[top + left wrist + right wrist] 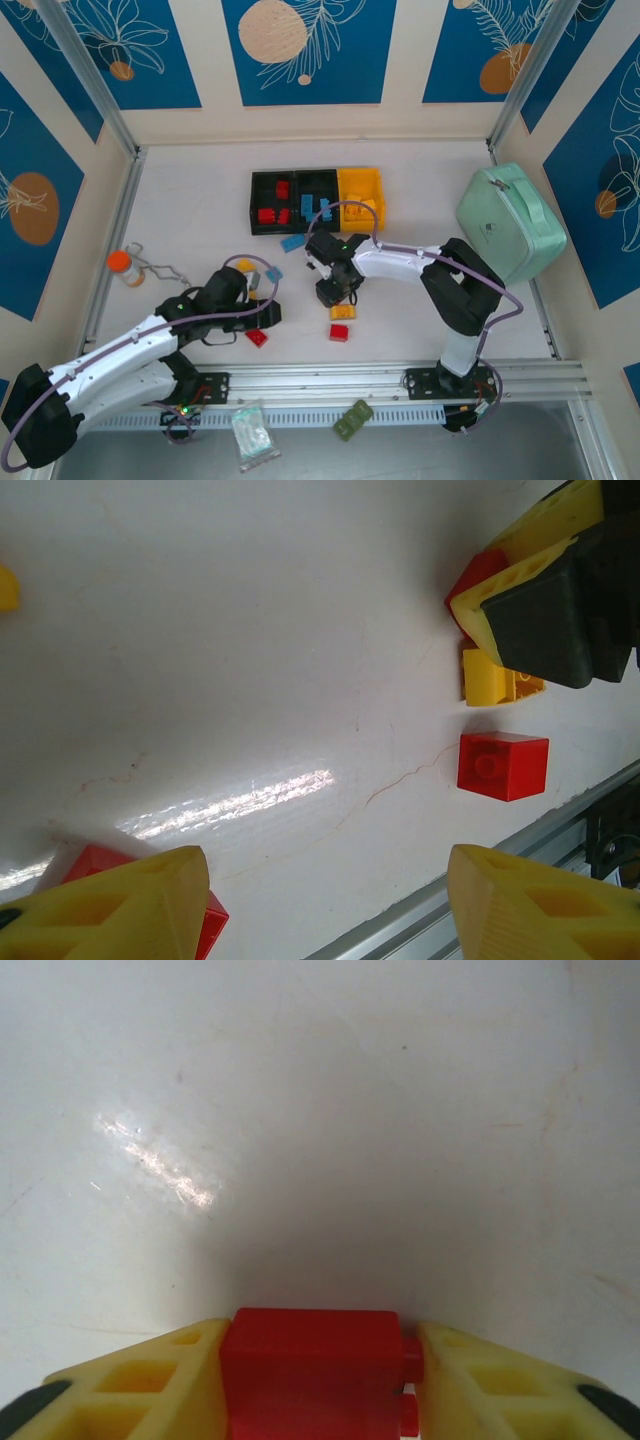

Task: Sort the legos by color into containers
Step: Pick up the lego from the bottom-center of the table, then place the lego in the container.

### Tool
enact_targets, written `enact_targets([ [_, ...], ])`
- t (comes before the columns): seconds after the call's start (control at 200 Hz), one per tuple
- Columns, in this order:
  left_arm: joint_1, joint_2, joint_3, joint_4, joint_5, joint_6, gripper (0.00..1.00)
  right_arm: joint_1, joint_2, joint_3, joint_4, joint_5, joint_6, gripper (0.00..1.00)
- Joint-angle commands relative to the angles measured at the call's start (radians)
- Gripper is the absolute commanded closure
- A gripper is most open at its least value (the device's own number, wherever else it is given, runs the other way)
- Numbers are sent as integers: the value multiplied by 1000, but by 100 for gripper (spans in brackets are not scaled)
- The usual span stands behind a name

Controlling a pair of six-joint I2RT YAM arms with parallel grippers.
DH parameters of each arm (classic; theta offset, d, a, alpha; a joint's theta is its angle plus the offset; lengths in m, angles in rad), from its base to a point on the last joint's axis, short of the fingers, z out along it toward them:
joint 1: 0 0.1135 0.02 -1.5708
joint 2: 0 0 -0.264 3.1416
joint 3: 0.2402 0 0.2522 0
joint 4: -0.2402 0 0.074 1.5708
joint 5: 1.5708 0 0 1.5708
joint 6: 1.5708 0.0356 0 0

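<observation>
Blue-and-cream patterned walls (300,50) enclose a glossy white counter (200,210). The right end effector (315,1345) pinches a red lego (310,1385); the left end effector (325,870) gapes, holding nothing.

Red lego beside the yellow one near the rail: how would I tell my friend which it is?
Find the metal rail along the near edge. Just past it, close to the right gripper, a red lego lies beside a yellow lego. Unlike the gripped red lego, it lies free; the other loose red lego sits by the left gripper.
</observation>
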Motion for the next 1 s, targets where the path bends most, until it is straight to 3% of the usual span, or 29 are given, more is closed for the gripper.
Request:
enact_targets([
  [0.0,-6,-23,-16,11,-9,-15,36,5,1,26,-18,1,6,61],
  [0.255,-6,-64,-12,-79,-104,-70,36,-7,-62,160,-47,-8,-3,62],
  [0.415,-6,-121,-35,-145,-155,-144,36,-31,-19,304,-48,-59,3,63],
  [0.995,-6,-187,-73,-138,-145,-205,36,-103,547,1142,-217,-69,136,64],
])
